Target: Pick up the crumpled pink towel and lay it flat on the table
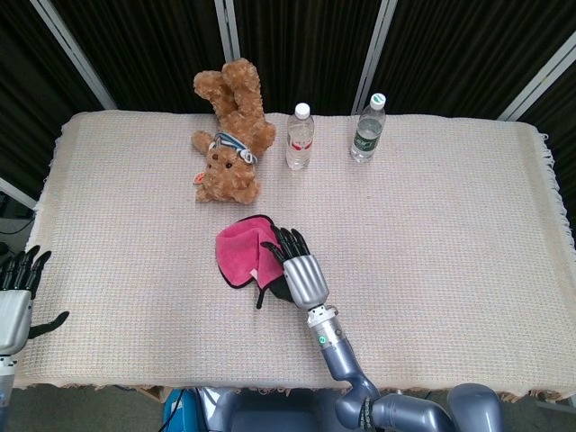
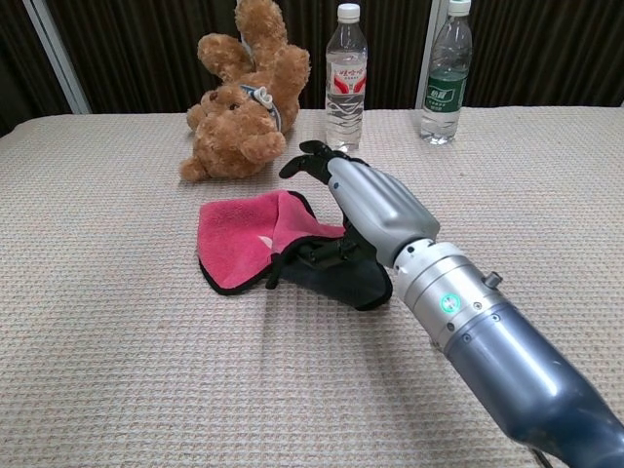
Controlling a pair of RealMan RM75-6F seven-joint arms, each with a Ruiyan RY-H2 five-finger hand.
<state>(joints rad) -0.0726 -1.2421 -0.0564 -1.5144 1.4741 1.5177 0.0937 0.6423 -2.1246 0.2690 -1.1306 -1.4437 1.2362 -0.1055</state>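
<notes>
The pink towel (image 1: 241,249) lies folded and bunched on the tabletop (image 1: 450,234), near its centre, in front of the teddy bear (image 1: 229,148). Its black-edged right portion is raised off the surface.

The right robot hand (image 1: 299,270) is at the towel's right edge. Its fingers (image 2: 317,156) extend forward above the cloth, and the thumb side sits beneath the raised flap. Whether the flap is actually pinched cannot be determined from either view.

The left robot hand (image 1: 16,297) is at the left edge of the tabletop, fingers spread, holding nothing.

Two water bottles (image 1: 300,137) (image 1: 368,128) stand upright right of the teddy bear, well apart from the towel.
</notes>
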